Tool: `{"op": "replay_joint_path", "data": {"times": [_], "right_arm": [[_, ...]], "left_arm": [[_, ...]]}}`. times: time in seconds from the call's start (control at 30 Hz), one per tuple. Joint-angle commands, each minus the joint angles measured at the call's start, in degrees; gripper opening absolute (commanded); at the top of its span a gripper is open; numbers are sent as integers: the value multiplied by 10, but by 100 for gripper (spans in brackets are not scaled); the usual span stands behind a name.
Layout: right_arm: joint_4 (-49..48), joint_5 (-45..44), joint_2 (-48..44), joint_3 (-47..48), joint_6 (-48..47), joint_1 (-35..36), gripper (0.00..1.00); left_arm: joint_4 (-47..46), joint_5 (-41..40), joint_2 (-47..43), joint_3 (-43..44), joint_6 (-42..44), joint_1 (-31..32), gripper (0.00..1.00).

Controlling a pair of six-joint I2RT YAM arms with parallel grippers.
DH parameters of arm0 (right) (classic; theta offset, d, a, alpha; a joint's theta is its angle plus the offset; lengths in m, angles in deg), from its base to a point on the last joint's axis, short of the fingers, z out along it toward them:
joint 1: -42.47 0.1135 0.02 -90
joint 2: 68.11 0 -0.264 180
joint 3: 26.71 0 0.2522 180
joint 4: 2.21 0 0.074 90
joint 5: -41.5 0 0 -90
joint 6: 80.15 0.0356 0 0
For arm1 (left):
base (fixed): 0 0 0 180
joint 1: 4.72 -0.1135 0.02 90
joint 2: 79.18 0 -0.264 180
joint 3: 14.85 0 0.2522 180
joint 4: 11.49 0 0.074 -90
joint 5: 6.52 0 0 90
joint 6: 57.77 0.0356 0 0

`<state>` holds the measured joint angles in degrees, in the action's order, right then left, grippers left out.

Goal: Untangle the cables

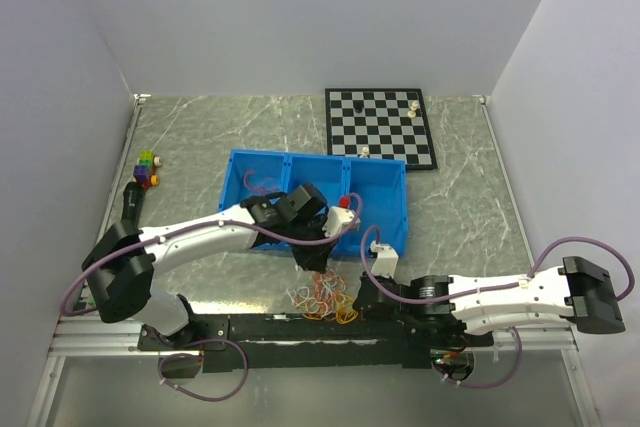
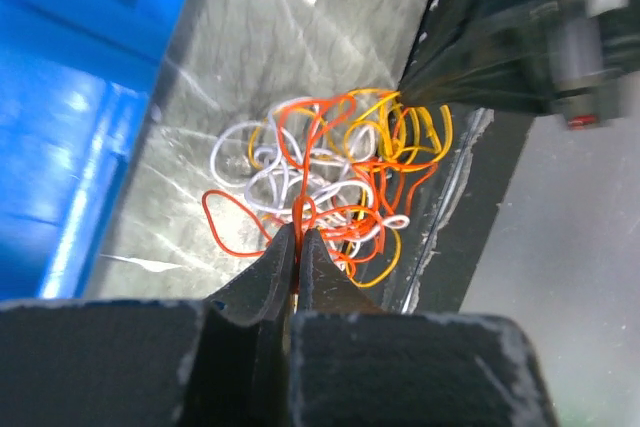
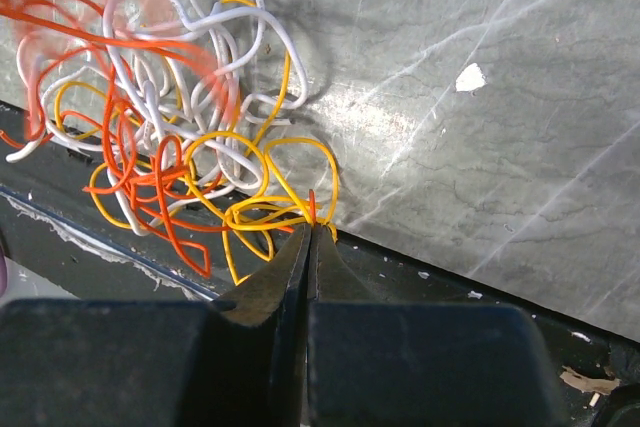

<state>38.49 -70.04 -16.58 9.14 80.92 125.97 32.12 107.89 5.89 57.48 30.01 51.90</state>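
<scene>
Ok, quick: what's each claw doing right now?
Left claw: closed on orange cable.
Right claw: closed on orange cable.

I am driving a robotics lab test cell, not a home or a shop. Plain white walls [image 1: 300, 17] box in a marble-patterned table [image 1: 470, 207] on three sides. My landmark is the blue bin [image 1: 385, 197]. In front of it, two white arms with purple hoses [image 1: 575, 242] are bolted to a black base bar [image 1: 290, 332] on an aluminium frame [image 1: 75, 335]. The objects are unrelated test props: a chessboard [image 1: 380, 127] behind the bin to the right, coloured toy blocks [image 1: 148, 169] to its left, and the cables [image 1: 325, 299] just in front of it.
</scene>
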Motion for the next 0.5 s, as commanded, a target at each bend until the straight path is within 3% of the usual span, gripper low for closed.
{"op": "replay_joint_path", "data": {"times": [0.0, 0.2, 0.4, 0.47], "right_arm": [[-7, -8, 1, -6, 7, 7, 0], [-10, 4, 0, -23, 21, 6, 0], [-28, 25, 35, -35, 33, 7, 0], [-33, 28, 51, -33, 30, 7, 0]], "left_arm": [[106, 16, -39, 97, 91, -6, 1], [229, -9, -88, 224, 169, -47, 1], [270, -58, -127, 368, 199, -66, 1], [245, -102, -141, 399, 183, -68, 1]]}}
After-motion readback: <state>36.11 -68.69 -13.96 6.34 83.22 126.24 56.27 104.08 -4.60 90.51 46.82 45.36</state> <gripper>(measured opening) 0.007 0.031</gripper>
